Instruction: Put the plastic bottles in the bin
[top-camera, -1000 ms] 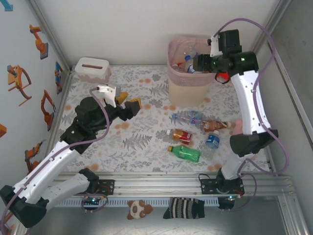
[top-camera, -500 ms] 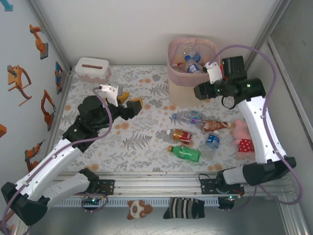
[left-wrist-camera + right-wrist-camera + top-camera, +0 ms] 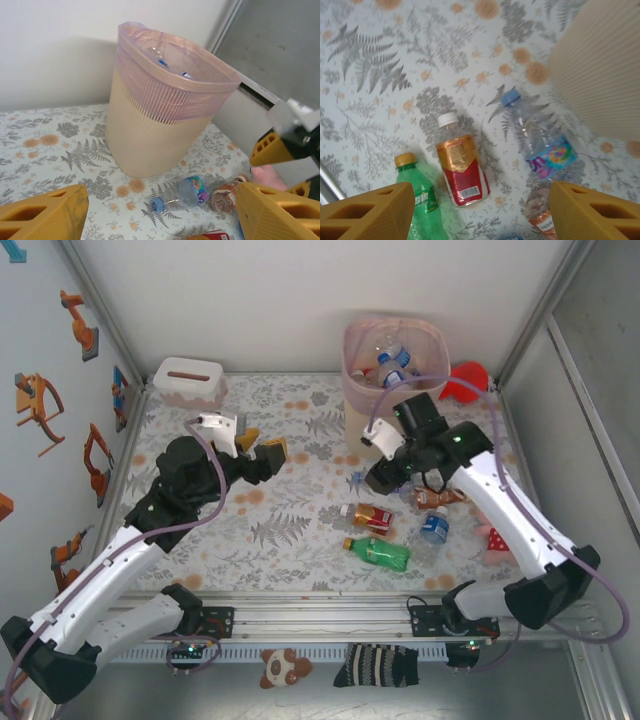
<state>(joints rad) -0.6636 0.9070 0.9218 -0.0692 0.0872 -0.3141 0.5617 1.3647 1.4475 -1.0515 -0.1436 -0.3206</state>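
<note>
The bin (image 3: 356,390) stands at the back with several plastic bottles (image 3: 392,365) inside. On the table lie a red-label bottle (image 3: 368,517), a green one (image 3: 380,553), a blue-label one (image 3: 434,528) and a brown one (image 3: 442,497). My right gripper (image 3: 378,480) hangs open above them. Well below its fingers (image 3: 365,212) lie the red-label bottle (image 3: 462,170) and the green bottle (image 3: 420,200). A clear bottle (image 3: 540,140) with a colourful label lies by the bin wall (image 3: 605,65). My left gripper (image 3: 258,448) is open and empty, facing the bin (image 3: 165,105) and the clear bottle (image 3: 185,192).
A white tissue box (image 3: 188,380) sits at the back left. A red balloon-like toy (image 3: 465,380) lies right of the bin, and a pink plush (image 3: 497,535) sits near the right edge. Bare floral cloth lies between the left gripper and the bottles.
My right arm has swung from over the bin down and left to hover above the bottles on the table. The left arm has hardly moved.
</note>
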